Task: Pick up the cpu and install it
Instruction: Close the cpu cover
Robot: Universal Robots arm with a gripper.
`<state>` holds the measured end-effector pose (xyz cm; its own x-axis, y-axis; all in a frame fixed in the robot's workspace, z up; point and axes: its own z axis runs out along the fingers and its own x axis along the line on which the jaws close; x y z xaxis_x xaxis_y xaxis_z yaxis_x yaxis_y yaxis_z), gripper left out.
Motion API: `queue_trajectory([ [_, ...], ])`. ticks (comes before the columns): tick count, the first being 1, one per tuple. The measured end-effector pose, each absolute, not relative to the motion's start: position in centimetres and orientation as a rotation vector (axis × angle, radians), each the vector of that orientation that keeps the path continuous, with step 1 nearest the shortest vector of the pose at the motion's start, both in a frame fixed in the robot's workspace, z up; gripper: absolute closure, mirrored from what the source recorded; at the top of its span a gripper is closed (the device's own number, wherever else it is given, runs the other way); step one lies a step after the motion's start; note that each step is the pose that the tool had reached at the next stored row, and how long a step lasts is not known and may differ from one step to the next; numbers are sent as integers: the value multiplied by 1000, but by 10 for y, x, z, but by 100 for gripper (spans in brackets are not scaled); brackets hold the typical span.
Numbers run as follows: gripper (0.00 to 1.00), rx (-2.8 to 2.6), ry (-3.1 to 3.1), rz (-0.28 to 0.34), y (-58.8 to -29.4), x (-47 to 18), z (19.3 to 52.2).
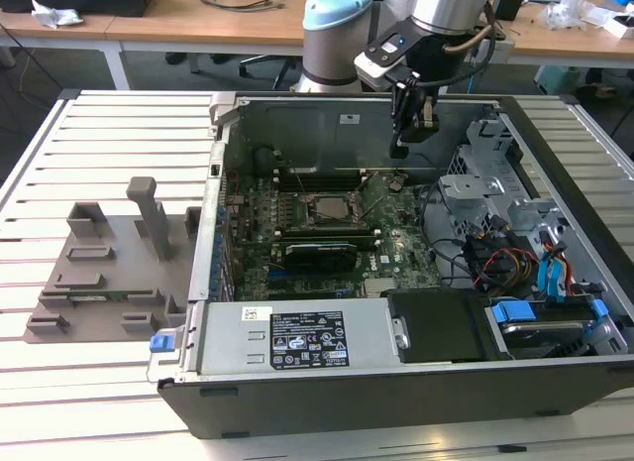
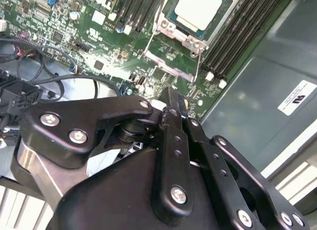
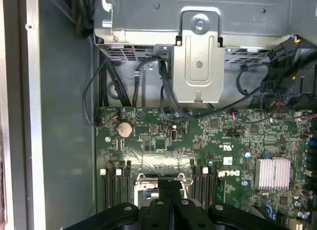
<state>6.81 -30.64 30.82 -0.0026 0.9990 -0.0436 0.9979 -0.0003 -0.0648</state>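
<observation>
The claw (image 1: pixel 401 147), pinched narrow on nothing, hangs over the motherboard (image 1: pixel 258 263) near the cpu (image 2: pixel 198 10) lying in its socket, 2 banks of memory slots (image 2: pixel 237 37) flanking it and cables (image 3: pixel 162 86) close by.

Arm (image 1: pixel 448 7): silver-grey tube sections with a dark band. Joint cap (image 1: pixel 337 7): pale blue, rounded, sitting on a grey cylindrical housing at 9 o'clock from the wrist tube in the exterior view. Wrist block (image 1: pixel 388 53): black, carrying a white plate with a small blue mark. Cable (image 1: pixel 487 40): pale, looped at 3 o'clock from the wrist. The gripper (image 1: pixel 400 149) is mostly matte black. Linkage plates (image 2: pixel 74 126): thick, round-cornered, smooth-edged. Screws (image 2: pixel 178 194): bright silver heads recessed at each pivot. Fingers (image 3: pixel 163 190): narrow, flat black bars.
</observation>
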Motion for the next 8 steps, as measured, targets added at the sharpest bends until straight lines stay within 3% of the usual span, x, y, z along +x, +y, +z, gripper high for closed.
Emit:
queue_trajectory([
  [8, 89, -2204, -2210, 124, -306, 79, 288],
])
